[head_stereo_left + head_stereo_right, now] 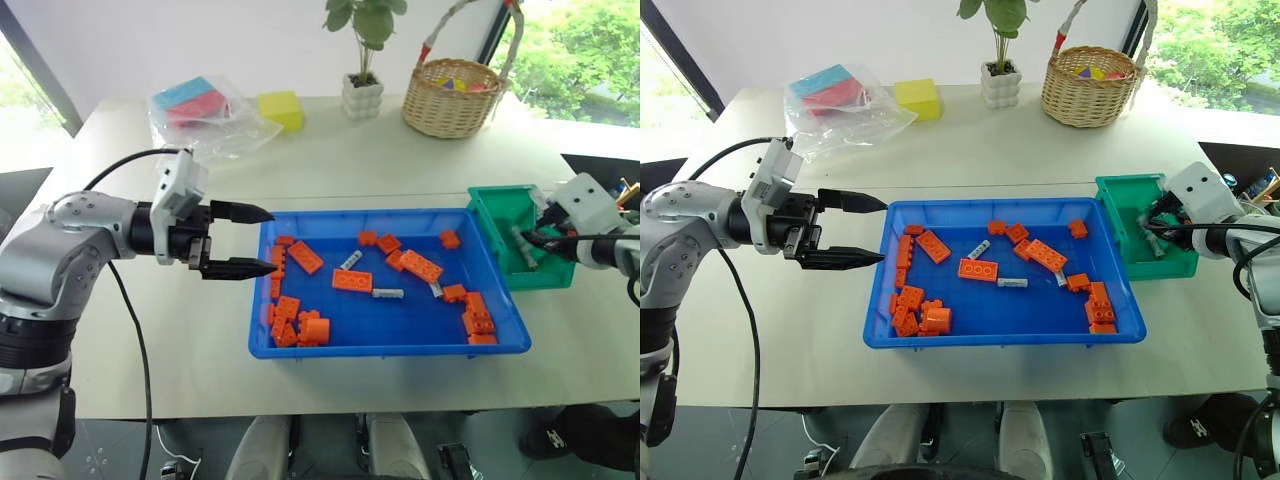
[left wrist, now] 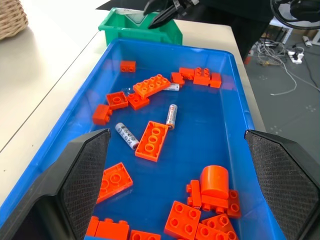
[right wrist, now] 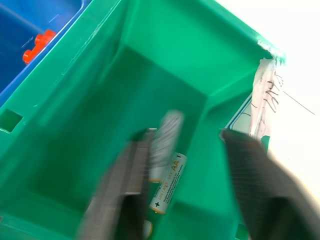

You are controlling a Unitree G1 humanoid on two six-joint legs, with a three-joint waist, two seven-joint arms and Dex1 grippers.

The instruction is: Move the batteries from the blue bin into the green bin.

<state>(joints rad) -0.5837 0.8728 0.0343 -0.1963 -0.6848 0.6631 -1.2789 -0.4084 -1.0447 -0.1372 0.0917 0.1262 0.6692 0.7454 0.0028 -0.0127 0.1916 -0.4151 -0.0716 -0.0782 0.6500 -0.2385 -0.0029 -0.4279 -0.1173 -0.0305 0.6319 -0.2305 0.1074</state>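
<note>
The blue bin [image 1: 262,345] lies mid-table and holds orange bricks [image 1: 352,280] and three batteries [image 1: 388,293], [image 1: 351,260], [image 1: 436,290]. My left gripper [image 1: 272,240] hangs open at the bin's left rim, with nothing between its fingers. The green bin [image 1: 490,215] touches the blue bin's right end. My right gripper [image 3: 187,135] is open above the inside of the green bin. One blurred battery [image 3: 166,135] sits loose between its fingers, above another battery [image 3: 168,184] that lies on the bin floor.
A wicker basket [image 1: 452,100], a potted plant [image 1: 362,95], a yellow block [image 1: 281,108] and a plastic bag [image 1: 205,115] stand along the table's far side. Bare tabletop surrounds the bins, and the table's front edge runs just below the blue bin.
</note>
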